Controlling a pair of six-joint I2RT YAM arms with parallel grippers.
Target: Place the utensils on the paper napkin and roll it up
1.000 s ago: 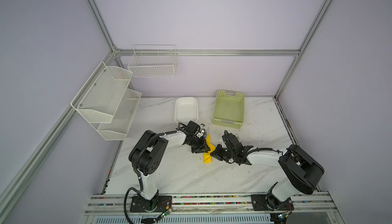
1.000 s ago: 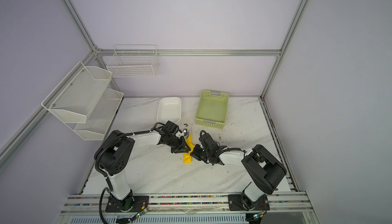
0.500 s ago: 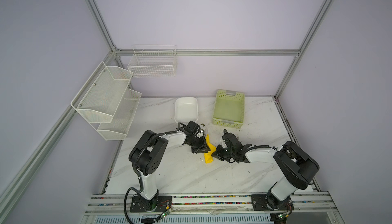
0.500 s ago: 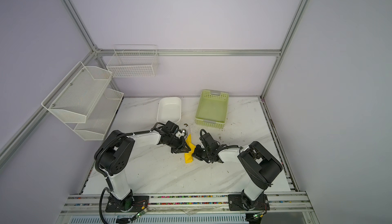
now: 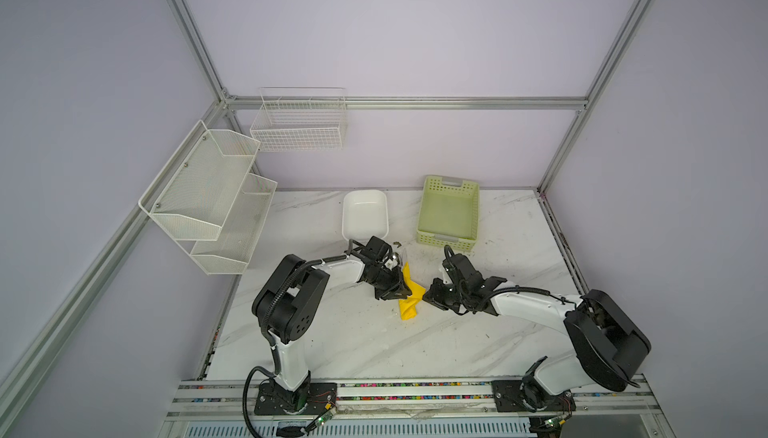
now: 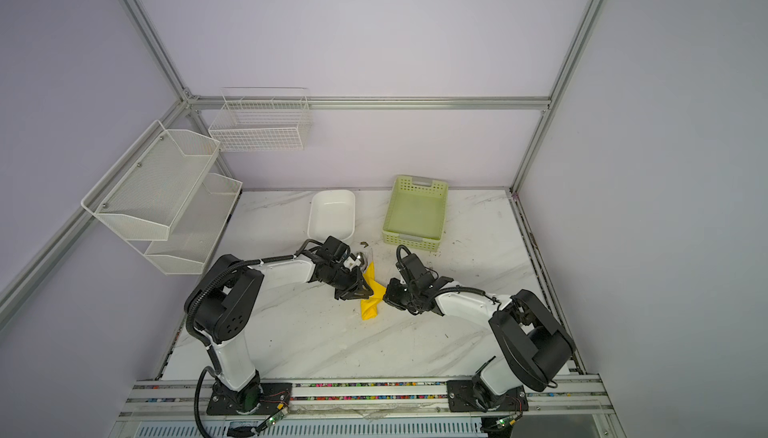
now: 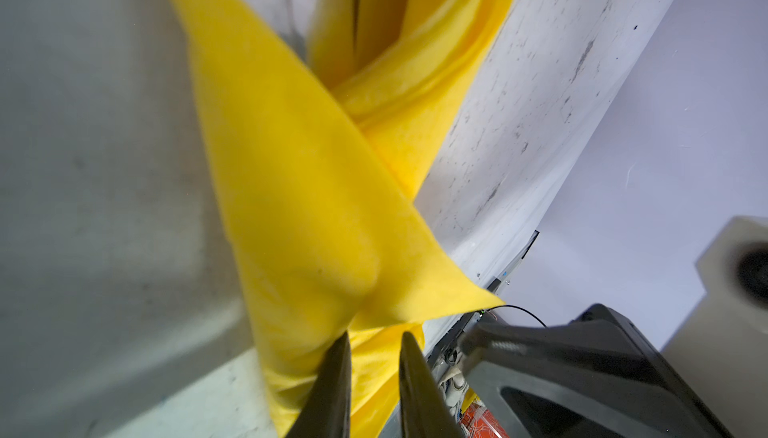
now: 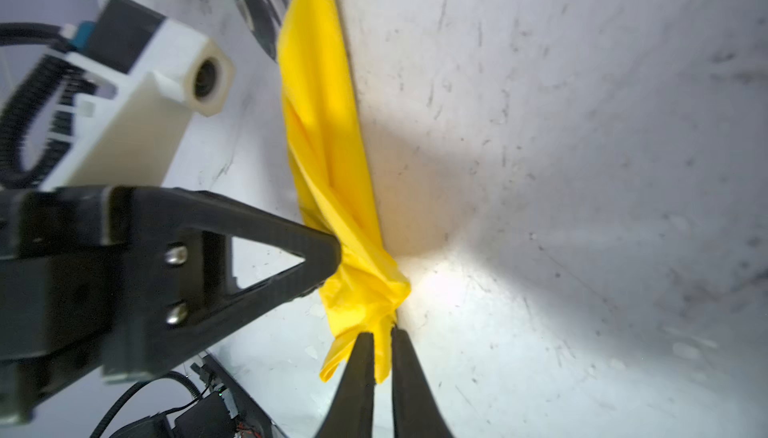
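The yellow paper napkin [image 5: 409, 295] [image 6: 370, 297] lies rolled and crumpled mid-table. Silver heads of the utensils [image 6: 360, 258] [image 8: 257, 8] stick out of its far end, and their handles are hidden inside the roll. From the left, my left gripper [image 5: 401, 290] [image 7: 374, 334] is shut on a fold of the napkin [image 7: 311, 207]. Opposite it, my right gripper [image 5: 426, 294] [image 8: 379, 332] is empty just off the napkin's [image 8: 328, 133] right-hand corner, its fingers almost together. The two grippers nearly touch across the roll.
A white dish [image 5: 365, 211] and a pale green perforated basket [image 5: 449, 211] stand behind the grippers. White mesh shelves [image 5: 208, 199] hang on the left wall and a wire basket [image 5: 299, 120] on the back wall. The marble table [image 5: 374, 344] runs toward the front rail.
Both grippers stay at the napkin roll. The right arm's elbow has shifted slightly. The roll has not visibly moved.
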